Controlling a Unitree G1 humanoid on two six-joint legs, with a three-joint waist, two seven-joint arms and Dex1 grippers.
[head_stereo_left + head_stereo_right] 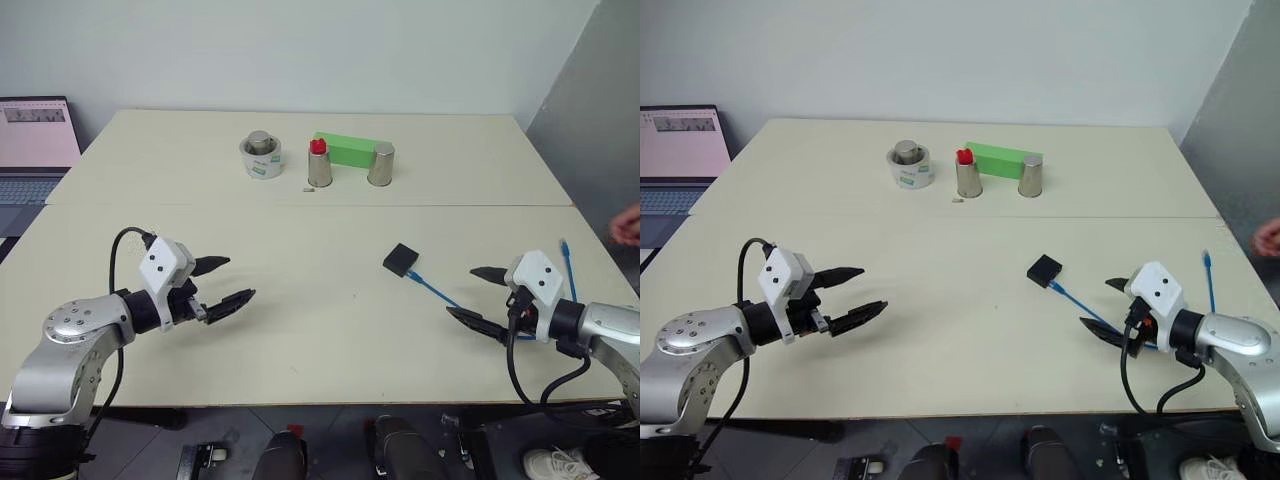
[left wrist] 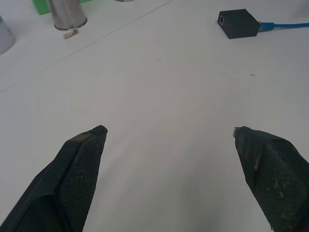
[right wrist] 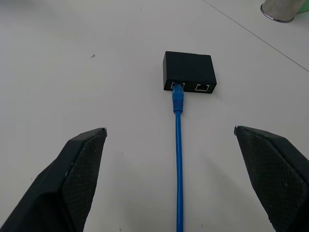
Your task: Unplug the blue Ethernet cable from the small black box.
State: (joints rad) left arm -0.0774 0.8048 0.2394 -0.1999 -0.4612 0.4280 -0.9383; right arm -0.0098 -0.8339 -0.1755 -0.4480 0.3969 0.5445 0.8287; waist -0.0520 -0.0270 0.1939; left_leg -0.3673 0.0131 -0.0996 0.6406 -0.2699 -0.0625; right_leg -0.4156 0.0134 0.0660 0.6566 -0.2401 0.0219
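Both claws spread wide, empty. Blue Ethernet cable [image 3: 178,159] runs straight ahead of right claw [image 3: 169,145] into small black box [image 3: 189,71]. Pinch just behind plug; left claw [image 1: 222,283] pins box.

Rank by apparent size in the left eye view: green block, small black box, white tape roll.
1. green block
2. white tape roll
3. small black box
The box lies nearer the camera yet looks smallest.

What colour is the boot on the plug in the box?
Blue, same as the cable; clearest in right wrist view.

Table [image 1: 300,330] with box [image 1: 401,259], cable [image 1: 435,289]
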